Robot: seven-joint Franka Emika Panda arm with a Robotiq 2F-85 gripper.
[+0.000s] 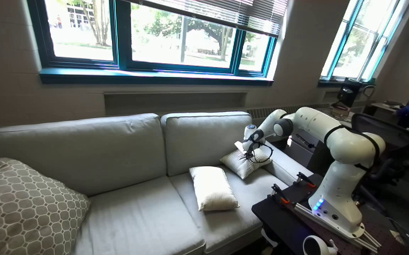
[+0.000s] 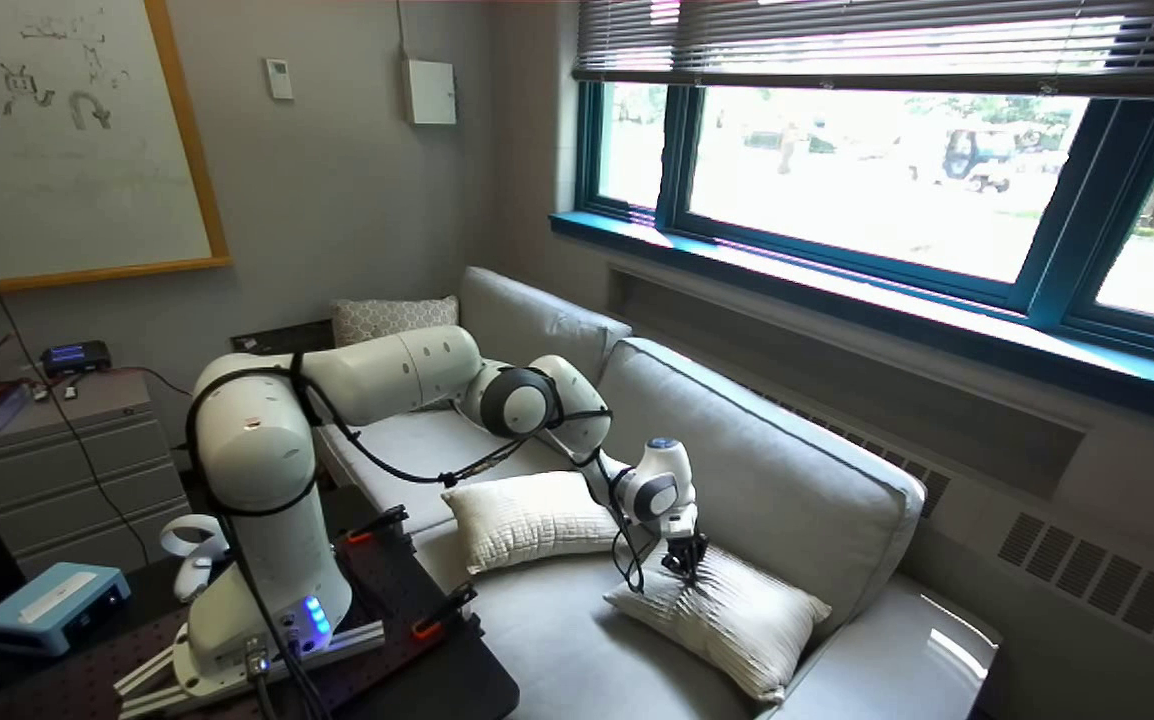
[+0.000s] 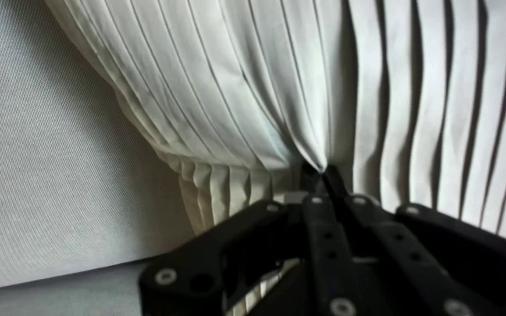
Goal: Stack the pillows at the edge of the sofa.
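Observation:
A cream pleated pillow lies in the corner of the grey sofa, between the back cushion and the padded arm. My gripper points down on top of it and is shut on a pinched fold of its cover. In the wrist view the pleats of this pillow draw together toward the fingertips. The pillow appears to rest on the seat. A second cream pillow lies flat on the same seat, closer to the middle of the sofa, apart from my gripper. Both pillows also show in an exterior view, the second pillow partly behind the arm.
A large patterned cushion leans at the far end of the sofa. The sofa's padded arm rises beside the held pillow. A dark table with orange-and-black clamps carries the robot base. Loose cable hangs round the wrist.

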